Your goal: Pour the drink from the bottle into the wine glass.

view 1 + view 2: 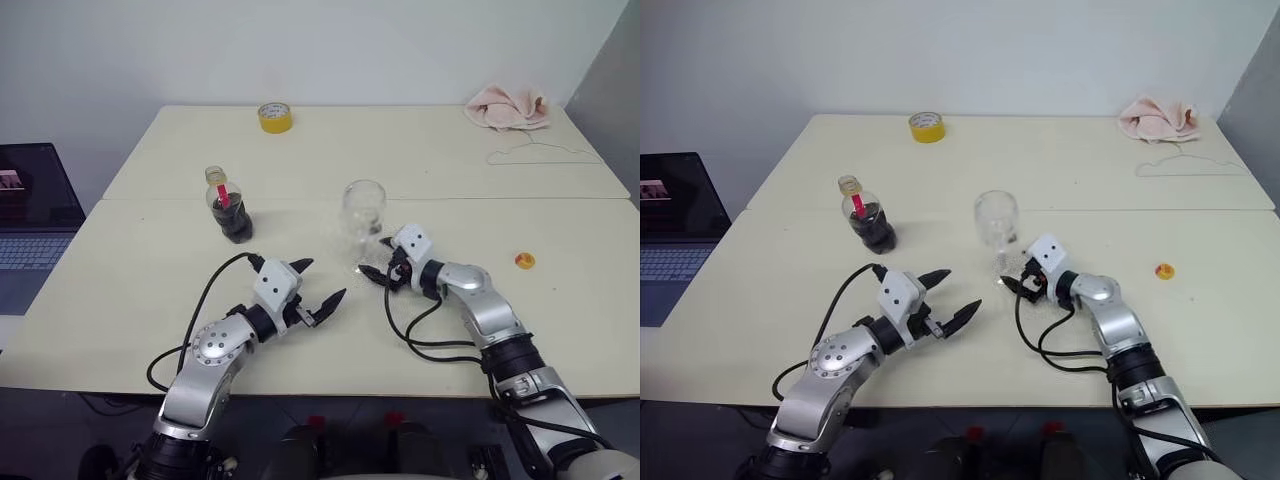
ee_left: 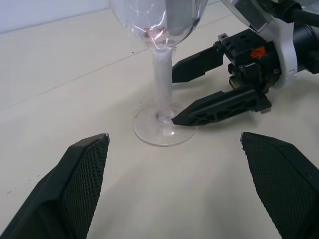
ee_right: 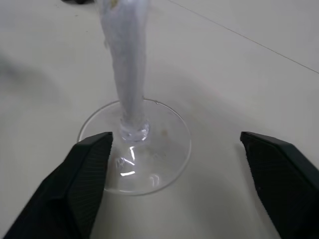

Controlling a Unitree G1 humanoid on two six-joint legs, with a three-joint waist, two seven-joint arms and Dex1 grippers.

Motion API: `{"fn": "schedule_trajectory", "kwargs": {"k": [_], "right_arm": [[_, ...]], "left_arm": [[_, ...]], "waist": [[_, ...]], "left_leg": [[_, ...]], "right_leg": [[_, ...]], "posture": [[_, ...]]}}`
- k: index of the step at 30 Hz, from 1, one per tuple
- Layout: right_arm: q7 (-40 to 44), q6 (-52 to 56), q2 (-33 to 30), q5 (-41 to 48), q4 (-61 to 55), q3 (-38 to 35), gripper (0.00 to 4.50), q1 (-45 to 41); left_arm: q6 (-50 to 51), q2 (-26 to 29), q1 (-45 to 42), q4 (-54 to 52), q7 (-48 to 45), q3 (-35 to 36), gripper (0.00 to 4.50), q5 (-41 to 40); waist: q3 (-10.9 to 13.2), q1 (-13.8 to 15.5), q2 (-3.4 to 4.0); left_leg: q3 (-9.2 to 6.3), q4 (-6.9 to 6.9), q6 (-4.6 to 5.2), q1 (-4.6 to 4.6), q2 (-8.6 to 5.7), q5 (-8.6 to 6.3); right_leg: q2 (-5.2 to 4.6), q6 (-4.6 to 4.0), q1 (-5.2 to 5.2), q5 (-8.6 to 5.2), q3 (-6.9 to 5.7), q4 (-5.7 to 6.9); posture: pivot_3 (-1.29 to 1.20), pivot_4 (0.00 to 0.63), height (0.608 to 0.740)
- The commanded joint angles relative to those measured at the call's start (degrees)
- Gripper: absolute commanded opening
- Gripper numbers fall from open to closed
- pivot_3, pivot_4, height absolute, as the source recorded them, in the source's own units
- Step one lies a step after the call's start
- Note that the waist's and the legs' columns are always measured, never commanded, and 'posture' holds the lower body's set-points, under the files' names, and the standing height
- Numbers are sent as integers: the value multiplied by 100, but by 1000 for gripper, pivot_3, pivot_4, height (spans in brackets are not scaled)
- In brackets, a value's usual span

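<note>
Claws first: my left gripper hangs nearest me, fingers spread wide and holding nothing. My right gripper is at two o'clock from it, jaws parted, one tip on the foot of the wine glass, which stands upright and empty. The bottle, uncapped, with dark drink low inside, stands at nine o'clock from the glass. A yellow cap lies far off at three o'clock.
</note>
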Motion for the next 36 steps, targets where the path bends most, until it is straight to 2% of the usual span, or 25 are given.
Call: {"fn": "schedule_trajectory", "kwargs": {"k": [1,6,9,12,16,19,25,36], "right_arm": [[349,94,-321,245,-531,-222,4488,254],[862,289,-1017,609,-1636,-466,4488,725],[1542,864,-1807,915,-2279,-592,4488,987],[2333,1413,-2939,1493,-2843,-1185,4488,1129],[2631,1922,-3608,2404,-3016,-2144,4488,679],[2720,2291,-3733,2963,-3198,-2419,4488,285],[2454,2870,-3583,3695,-3938,-2299,4488,-253],[2163,3187,-3480,4224,-4439,-2242,4488,-417]], "left_arm": [[-95,29,-92,-9,-10,194,4500,-102],[112,-310,-8,-91,238,797,4500,-762],[190,-250,211,-247,288,971,4500,-838],[198,-205,517,-441,438,1398,4500,-1010],[196,-67,767,-621,467,1840,4500,-1203],[172,3,780,-657,591,2072,4500,-1217],[65,211,512,-341,773,2376,4500,-1044],[37,226,-51,229,1256,2501,4500,-953]], "waist": [[2,7,-1],[11,-14,-5],[11,-51,-5],[23,-42,-8],[30,-44,-15],[33,-42,-19],[37,12,-26],[50,98,-48]], "left_leg": [[0,0,0,-1,0,0],[0,0,0,-17,2,0],[0,-9,0,-15,8,0],[1,-11,1,-21,4,-2],[3,-5,4,-18,11,-3],[3,-10,5,-15,12,-4],[-3,-8,8,-19,9,-5],[-1,-3,8,-20,8,-6]], "right_leg": [[0,0,0,0,0,-2],[0,0,-12,0,1,-7],[4,0,-13,-1,-1,-7],[0,1,-12,-1,-2,-18],[6,1,-5,-1,-1,-19],[6,0,-2,-1,-3,-22],[2,4,14,2,-11,-57],[2,7,13,8,-10,-60]], "posture": [[0,150,740],[0,150,740],[0,150,740],[0,150,740],[0,150,740],[0,150,740],[0,150,740],[0,150,740]]}}
